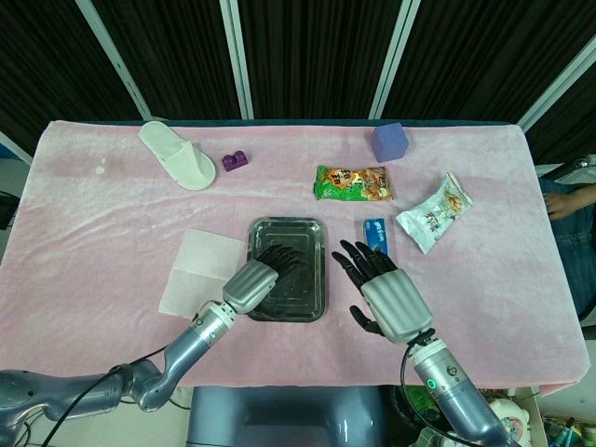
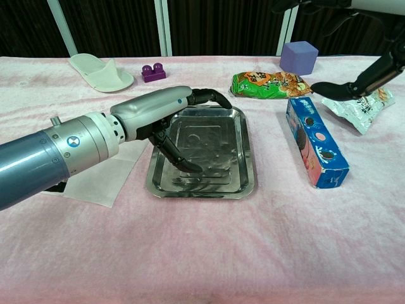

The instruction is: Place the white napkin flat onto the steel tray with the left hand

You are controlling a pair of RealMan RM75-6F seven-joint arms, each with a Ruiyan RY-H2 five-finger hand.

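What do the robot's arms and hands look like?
Both arms are shiny blue-grey metal tubes with silver cuffs. The left hand and right hand have ribbed silver-grey backs and black fingers. The left arm has a round blue-and-white logo near the wrist and a black cable trailing from it. The right wrist has a small green light.

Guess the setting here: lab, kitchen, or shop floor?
Most likely a robotics lab set up for teleoperated data collection. The table is draped in pink cloth, black curtains close off the back, and unrelated props sit scattered: a slipper, a purple block, snack packets.
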